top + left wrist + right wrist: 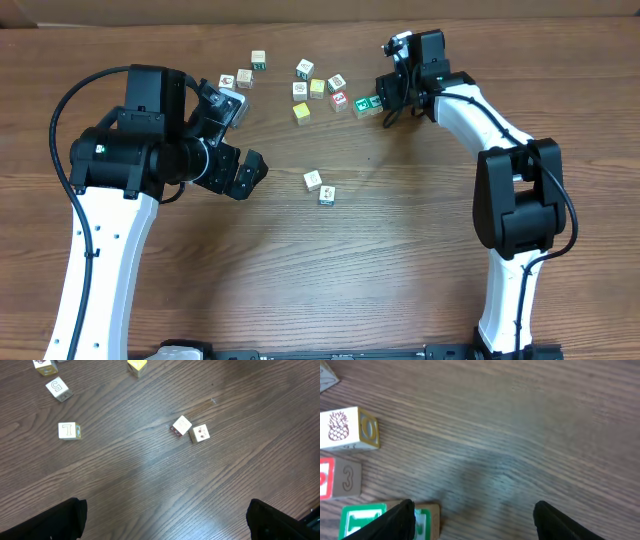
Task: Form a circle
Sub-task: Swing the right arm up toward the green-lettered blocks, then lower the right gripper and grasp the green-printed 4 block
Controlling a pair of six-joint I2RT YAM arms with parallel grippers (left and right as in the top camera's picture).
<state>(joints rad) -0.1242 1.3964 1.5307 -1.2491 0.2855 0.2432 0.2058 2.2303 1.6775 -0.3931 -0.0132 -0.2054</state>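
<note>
A circle of cubes is not in view; small picture cubes lie loose at the table's far middle. A green-faced cube point(366, 103) sits at the right end of that cluster. My right gripper point(386, 100) is open right beside it. In the right wrist view the left finger point(395, 521) overlaps the green cube point(362, 521), and only bare wood lies in the open right gripper point(475, 522). My left gripper point(243, 140) hovers wide open over bare table at the left, holding nothing; in the left wrist view the left gripper point(165, 525) spans empty wood.
Near the green cube lie a red cube point(340, 100), a pineapple cube point(345, 430), yellow cubes point(302, 111) and whitish ones point(305, 68). Two cubes point(320, 187) lie together mid-table. Three more point(243, 77) sit beside the left arm.
</note>
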